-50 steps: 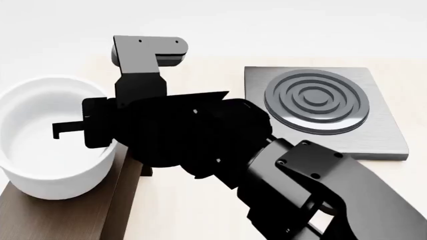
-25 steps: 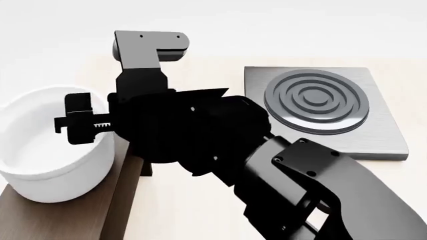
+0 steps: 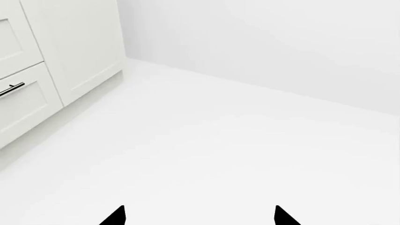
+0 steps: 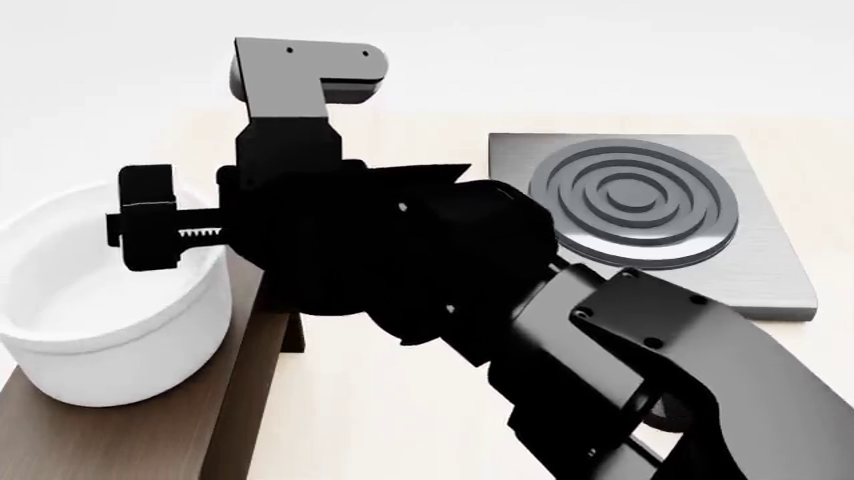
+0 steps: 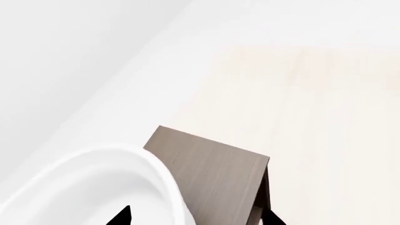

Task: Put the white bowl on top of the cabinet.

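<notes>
I see the deep, straight-walled plain white bowl (image 4: 100, 300) with its thick rim band sitting on the flat top of the long dark-brown wood-grain cabinet (image 4: 127, 430), at about eight o'clock in my head view. My right wrist camera shows the same bowl (image 5: 93, 187) resting on the cabinet top (image 5: 212, 178), with bare wood beyond its rim.

My right gripper (image 4: 140, 222) hangs at the bowl's three o'clock rim, its black fingers spread apart along the toothed rail; one finger appears to be over the bowl's inside, though I cannot tell whether any part touches the wall. It holds nothing.

At about two o'clock lies the square grey metal stove plate (image 4: 774, 280) with concentric rings, well apart from the bowl, on the pale wooden tabletop (image 4: 387, 400).

My left gripper (image 3: 198, 216) shows only two black fingertips, set wide apart, over a white floor (image 3: 206, 154) near a white panelled cupboard (image 3: 56, 56).
</notes>
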